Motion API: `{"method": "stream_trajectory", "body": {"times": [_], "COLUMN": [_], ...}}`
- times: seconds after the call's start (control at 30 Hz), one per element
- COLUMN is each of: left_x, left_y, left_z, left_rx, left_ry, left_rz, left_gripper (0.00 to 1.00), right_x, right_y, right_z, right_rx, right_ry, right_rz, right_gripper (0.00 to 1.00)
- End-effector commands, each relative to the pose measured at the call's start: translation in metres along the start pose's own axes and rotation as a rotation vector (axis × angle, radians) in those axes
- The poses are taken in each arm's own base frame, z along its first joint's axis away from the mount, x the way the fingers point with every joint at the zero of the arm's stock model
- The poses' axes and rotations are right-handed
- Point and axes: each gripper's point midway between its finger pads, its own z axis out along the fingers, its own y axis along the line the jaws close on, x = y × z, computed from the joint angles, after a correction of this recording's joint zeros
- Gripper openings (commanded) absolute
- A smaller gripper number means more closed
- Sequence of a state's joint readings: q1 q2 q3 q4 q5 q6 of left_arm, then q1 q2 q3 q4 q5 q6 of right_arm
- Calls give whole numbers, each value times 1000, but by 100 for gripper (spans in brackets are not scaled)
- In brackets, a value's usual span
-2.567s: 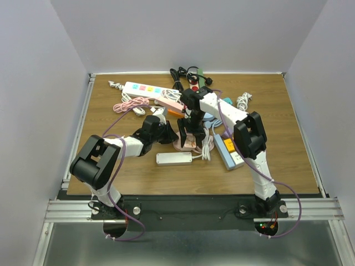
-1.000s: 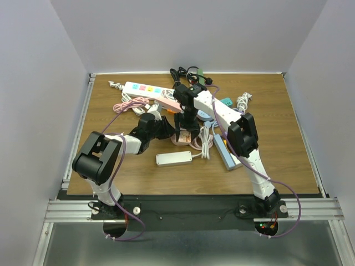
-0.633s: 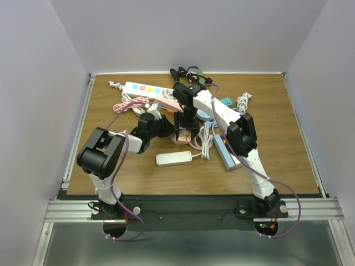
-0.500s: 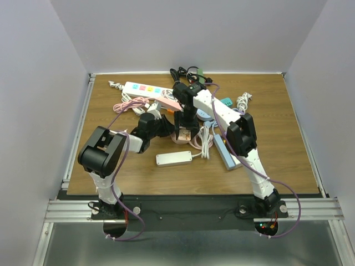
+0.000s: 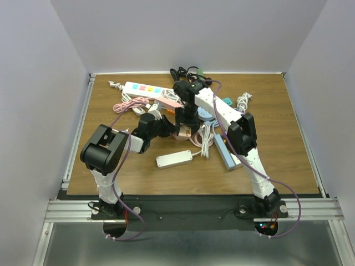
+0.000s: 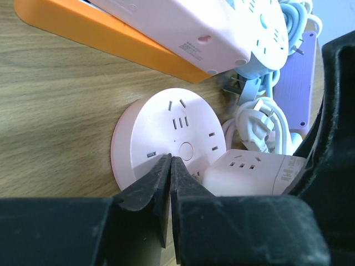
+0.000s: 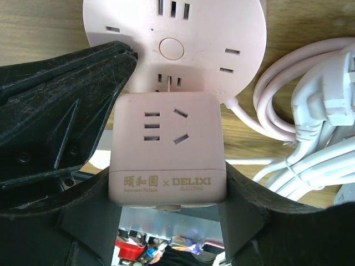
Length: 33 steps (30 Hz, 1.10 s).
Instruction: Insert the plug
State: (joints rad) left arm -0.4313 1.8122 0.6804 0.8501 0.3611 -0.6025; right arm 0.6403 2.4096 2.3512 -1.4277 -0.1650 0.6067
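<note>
A robot lab test cell: plain walls box in a wooden table on an aluminium frame

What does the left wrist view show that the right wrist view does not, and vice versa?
Only left wrist: the orange power strip, the pink strip overlapping it, and a purple strip. Only right wrist: the DELIXI label on the cube adapter, a prong between cube and socket, and the right fingers clamping the cube's sides. Both: the round pink socket, the cube adapter, and the left fingers, closed tip to tip at the socket's rim.
</note>
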Motion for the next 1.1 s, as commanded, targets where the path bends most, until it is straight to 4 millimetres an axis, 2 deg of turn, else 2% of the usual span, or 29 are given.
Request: {"method": "stream_trajectory", "body": {"times": [0.0, 0.2, 0.4, 0.47, 0.67, 0.9, 1.0, 1.03, 1.07], "left_x": [82, 85, 86, 86, 86, 87, 86, 86, 87], "left_y": [53, 54, 55, 55, 55, 55, 55, 55, 55], "left_z": [-19, -17, -16, -16, -16, -15, -15, -15, -15], "left_rx": [-179, -179, -178, -178, -177, -175, -176, -174, -175], "left_ry": [250, 261, 265, 265, 266, 269, 267, 268, 269], "left_rz": [-71, -79, -82, -82, -82, -83, -83, -81, -82], "left_gripper": [15, 12, 11, 11, 11, 11, 10, 10, 10], "right_x": [-52, -55, -56, -56, -54, -48, -45, -43, -42], "right_y": [-16, -11, -12, -12, -12, -2, 0, 1, 2], "right_z": [-8, -5, -12, -16, -12, -8, -9, -10, -11], "right_rx": [40, 14, 17, 12, 5, -23, -19, -20, -20], "right_ry": [-188, -186, -203, -209, -206, -199, -205, -204, -207], "right_rz": [27, 21, 4, 1, -9, -15, -21, -22, -24], "right_gripper": [62, 63, 70, 74, 73, 57, 43, 34, 29]}}
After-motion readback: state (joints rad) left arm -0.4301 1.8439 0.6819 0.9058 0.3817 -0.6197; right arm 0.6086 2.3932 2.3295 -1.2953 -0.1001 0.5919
